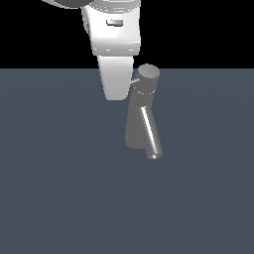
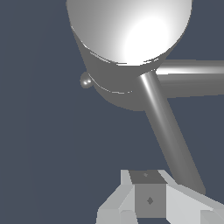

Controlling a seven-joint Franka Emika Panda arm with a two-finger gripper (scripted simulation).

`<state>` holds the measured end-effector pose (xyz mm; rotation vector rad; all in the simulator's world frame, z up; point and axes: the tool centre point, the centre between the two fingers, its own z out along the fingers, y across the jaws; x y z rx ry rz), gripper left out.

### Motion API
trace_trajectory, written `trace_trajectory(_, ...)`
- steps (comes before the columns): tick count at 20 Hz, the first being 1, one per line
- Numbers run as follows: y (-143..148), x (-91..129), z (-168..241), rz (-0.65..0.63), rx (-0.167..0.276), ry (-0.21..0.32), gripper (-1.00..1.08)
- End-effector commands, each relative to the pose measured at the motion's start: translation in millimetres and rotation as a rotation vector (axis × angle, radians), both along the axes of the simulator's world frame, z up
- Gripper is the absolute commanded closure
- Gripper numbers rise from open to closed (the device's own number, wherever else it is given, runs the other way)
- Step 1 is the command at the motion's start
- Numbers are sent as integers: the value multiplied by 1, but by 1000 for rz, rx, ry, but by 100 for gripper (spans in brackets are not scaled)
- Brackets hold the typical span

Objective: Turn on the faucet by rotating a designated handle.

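The grey faucet leans on the floor, with its round cap on top and its shiny spout tube slanting down toward the viewer. A thin handle sticks out of the cap section toward the exterior view's left. Its outer end is hidden behind my white gripper. In the wrist view the cap fills the top middle of the picture. The handle runs from it to just beside my gripper. The gripper looks shut with nothing between its fingers. The spout runs off sideways.
The faucet stands on a flat dark blue-grey floor. A small round knob shows on the faucet body below the cap. My arm's white wrist hangs above the handle.
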<state>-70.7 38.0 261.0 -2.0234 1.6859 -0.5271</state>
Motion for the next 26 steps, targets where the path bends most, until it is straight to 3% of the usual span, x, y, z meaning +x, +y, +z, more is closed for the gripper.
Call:
trace_trajectory(1,-6,-6,-6,-12,0,8,108)
trace_trajectory(5,0,-5,-3,2,0,0,108)
trace_trajectory(26,-21,-20,-16,-3,0,3,108)
